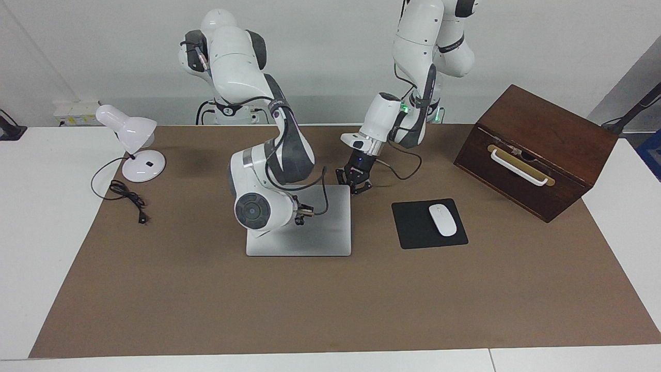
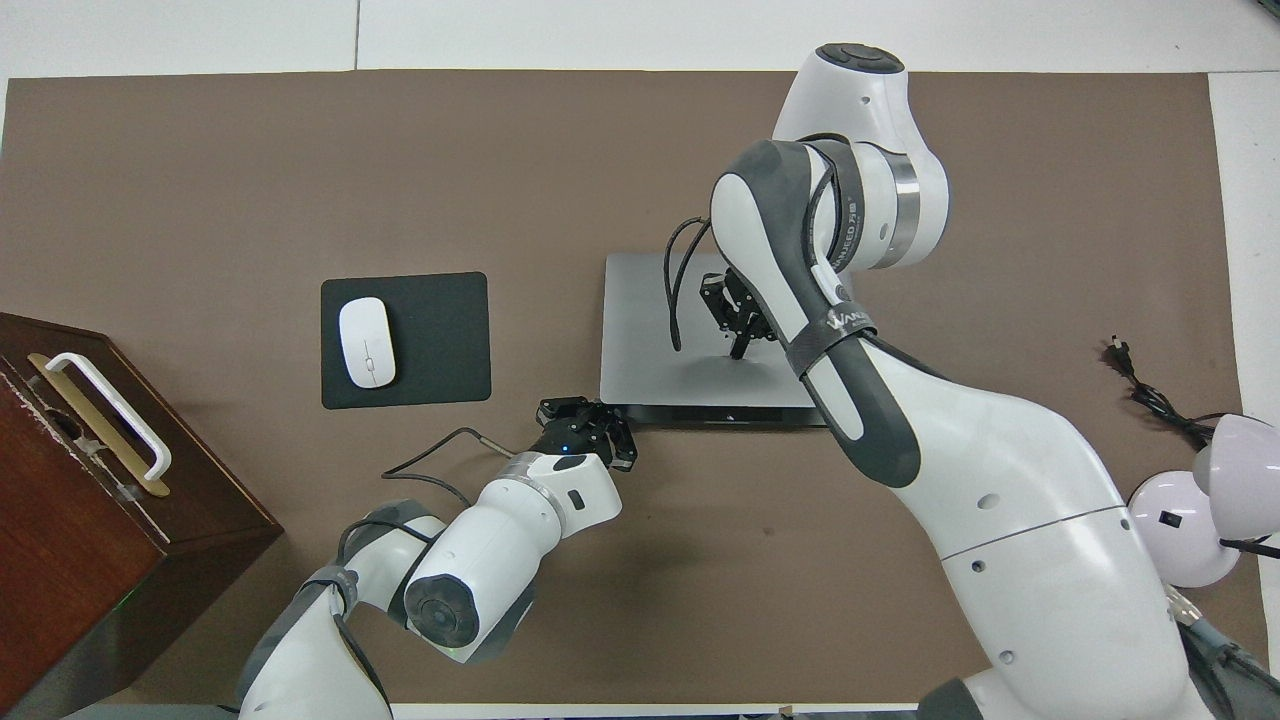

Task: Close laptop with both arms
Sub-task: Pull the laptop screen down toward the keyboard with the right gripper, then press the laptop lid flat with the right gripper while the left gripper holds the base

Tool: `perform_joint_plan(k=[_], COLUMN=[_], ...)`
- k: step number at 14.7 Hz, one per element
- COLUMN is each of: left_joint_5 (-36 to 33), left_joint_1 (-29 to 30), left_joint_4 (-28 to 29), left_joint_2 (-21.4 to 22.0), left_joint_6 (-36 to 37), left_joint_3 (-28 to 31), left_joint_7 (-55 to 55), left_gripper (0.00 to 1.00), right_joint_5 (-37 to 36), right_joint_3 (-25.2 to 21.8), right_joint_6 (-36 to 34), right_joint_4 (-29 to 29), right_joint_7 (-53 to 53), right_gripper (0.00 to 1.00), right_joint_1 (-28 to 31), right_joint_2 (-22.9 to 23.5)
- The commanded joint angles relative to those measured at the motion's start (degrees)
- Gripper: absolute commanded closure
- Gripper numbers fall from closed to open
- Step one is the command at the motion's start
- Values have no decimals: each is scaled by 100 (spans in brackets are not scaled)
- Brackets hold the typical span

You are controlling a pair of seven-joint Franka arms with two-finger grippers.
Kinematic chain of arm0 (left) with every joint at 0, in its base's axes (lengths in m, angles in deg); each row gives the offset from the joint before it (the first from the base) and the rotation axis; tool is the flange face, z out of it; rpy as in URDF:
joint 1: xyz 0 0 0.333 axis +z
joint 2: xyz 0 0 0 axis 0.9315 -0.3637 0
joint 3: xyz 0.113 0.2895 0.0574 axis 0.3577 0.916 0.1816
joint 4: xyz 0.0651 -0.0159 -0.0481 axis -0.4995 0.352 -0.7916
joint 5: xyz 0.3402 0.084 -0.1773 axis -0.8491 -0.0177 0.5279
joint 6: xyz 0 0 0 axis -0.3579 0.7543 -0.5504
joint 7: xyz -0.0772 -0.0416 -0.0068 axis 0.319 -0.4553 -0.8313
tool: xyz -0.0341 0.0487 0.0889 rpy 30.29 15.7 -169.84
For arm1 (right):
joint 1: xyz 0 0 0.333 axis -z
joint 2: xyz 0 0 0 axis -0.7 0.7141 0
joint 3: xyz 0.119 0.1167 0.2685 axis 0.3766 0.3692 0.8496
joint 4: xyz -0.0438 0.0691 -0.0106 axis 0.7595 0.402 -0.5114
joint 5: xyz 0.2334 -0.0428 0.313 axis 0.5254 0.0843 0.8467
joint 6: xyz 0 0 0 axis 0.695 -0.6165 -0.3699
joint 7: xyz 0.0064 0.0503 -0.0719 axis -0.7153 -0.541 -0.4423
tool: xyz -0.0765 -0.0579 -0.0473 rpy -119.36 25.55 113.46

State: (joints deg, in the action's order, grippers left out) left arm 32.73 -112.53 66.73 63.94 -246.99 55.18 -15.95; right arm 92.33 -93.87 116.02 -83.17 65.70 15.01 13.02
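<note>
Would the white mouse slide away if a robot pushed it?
Probably. The mouse looks smooth, rounded and small, so likely light and easy to nudge. The black pad under it may add grip. Its low, flat shape suggests sliding, not tipping or rolling.

table (image 1: 51, 217) | brown mat (image 1: 206, 310) | on mat: laptop (image 1: 330, 232), mouse pad (image 1: 413, 227), box (image 1: 547, 139), lamp (image 1: 142, 165)

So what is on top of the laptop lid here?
The right gripper is down over the closed laptop, near the lid's middle. The lid shows nothing else, though the right arm covers the part toward its own end. The left gripper is at the laptop's robot-side edge.
</note>
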Motion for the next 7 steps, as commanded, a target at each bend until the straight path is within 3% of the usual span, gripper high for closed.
perform_joint_plan(k=[1,7], left_joint_5=[55,55], left_joint_1=[26,26], left_joint_4=[458,449], left_joint_2=[-93,-93], left_joint_6=[379,379], left_joint_3=[72,72], left_joint_7=[-58,-40], left_gripper=[100,100], right_joint_5=[195,204], right_joint_3=[-113,-104], right_joint_6=[-124,-107], right_joint_4=[-265,-624], right_joint_7=[108,117], right_gripper=[100,100], right_joint_1=[-47,-47], right_joint_2=[-178,-301])
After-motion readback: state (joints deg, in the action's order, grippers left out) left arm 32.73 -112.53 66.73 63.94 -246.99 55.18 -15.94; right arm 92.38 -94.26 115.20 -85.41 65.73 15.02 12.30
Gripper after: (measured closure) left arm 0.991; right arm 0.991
